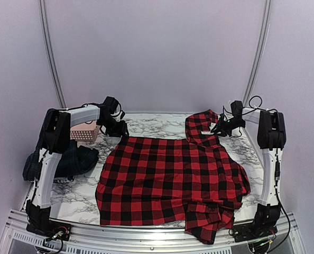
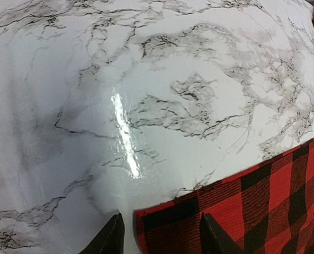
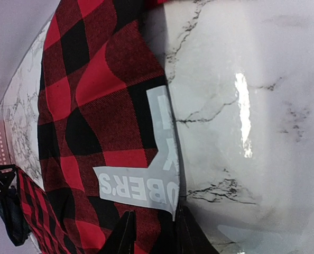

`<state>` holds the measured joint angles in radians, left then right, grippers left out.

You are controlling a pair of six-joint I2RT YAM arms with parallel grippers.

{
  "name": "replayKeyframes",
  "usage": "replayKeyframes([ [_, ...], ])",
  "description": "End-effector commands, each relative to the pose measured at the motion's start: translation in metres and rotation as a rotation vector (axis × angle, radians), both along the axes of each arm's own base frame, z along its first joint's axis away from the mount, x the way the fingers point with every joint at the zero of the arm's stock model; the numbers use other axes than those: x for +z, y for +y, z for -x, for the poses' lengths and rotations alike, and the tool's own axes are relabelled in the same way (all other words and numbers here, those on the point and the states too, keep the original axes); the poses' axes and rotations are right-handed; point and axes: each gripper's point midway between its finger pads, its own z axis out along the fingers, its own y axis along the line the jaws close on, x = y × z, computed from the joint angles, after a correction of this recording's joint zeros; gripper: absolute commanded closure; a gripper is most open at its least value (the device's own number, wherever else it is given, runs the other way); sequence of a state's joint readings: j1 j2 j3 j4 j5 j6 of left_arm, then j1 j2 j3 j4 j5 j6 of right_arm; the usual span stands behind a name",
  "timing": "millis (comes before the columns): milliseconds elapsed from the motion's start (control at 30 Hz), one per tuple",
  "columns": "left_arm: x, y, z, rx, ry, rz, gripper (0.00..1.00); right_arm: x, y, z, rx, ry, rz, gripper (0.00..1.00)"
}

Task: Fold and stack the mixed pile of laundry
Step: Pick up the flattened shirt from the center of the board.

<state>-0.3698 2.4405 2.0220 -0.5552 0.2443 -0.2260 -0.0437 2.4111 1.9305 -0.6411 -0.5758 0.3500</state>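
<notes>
The red-and-black checked shirt (image 1: 167,174) lies spread over the middle of the marble table (image 1: 151,123), its near right part bunched over the front edge. My left gripper (image 1: 120,128) is low at the shirt's far left corner. In the left wrist view the left gripper (image 2: 165,238) is open, with that shirt corner (image 2: 262,201) lying flat between the fingers. My right gripper (image 1: 220,127) is at the shirt's far right flap. In the right wrist view the right gripper (image 3: 157,235) straddles the shirt's edge (image 3: 93,95) by the white lettering (image 3: 141,182), jaws narrowly apart.
Dark garments (image 1: 75,159) of the laundry pile lie heaped at the table's left edge, under the left arm. A pink lattice basket (image 1: 85,133) stands behind them at the far left. White walls close off the table on three sides.
</notes>
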Motion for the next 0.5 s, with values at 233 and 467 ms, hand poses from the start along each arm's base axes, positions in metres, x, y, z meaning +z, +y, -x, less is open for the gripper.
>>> replayKeyframes([
  [233, -0.026, -0.01, 0.015, -0.032, 0.081, 0.006, 0.54, 0.011, 0.022, -0.021, 0.03, -0.042, -0.168, 0.88],
  [467, -0.025, -0.01, 0.014, -0.031, 0.079, 0.009, 0.56, 0.036, 0.028, -0.031, 0.056, -0.119, -0.212, 1.0],
])
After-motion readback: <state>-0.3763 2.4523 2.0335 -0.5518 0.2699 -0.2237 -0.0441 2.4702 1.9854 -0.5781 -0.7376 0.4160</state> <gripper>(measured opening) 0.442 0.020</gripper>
